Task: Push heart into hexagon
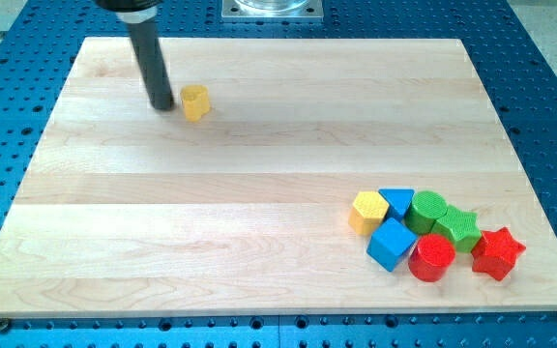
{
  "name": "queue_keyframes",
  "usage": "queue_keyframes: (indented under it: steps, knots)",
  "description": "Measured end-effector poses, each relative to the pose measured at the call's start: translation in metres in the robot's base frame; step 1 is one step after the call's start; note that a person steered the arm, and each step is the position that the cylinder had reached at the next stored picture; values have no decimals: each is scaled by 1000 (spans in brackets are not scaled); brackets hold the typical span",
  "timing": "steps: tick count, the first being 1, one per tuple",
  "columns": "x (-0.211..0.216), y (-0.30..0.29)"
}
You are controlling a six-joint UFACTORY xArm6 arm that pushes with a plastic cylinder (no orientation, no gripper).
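A small yellow block (194,101), seemingly the heart, lies near the board's top left. My tip (163,105) stands just to its left, very close; I cannot tell if they touch. The yellow hexagon (367,212) lies far off at the lower right, at the left end of a cluster of blocks.
The cluster by the hexagon holds a blue block (397,200), a blue cube (391,244), a green round block (428,208), a green star-like block (458,228), a red cylinder (431,258) and a red star (497,253). The wooden board (259,193) rests on a blue perforated table.
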State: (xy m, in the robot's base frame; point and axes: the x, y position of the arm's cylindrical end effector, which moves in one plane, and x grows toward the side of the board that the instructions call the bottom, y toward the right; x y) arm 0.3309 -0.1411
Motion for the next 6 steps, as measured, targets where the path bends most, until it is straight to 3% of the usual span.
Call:
queue_keyframes:
  steps: [2,3,4,5,6]
  knots:
    - [106,129]
    - [99,43]
    - [52,51]
    - [31,112]
    - [109,192]
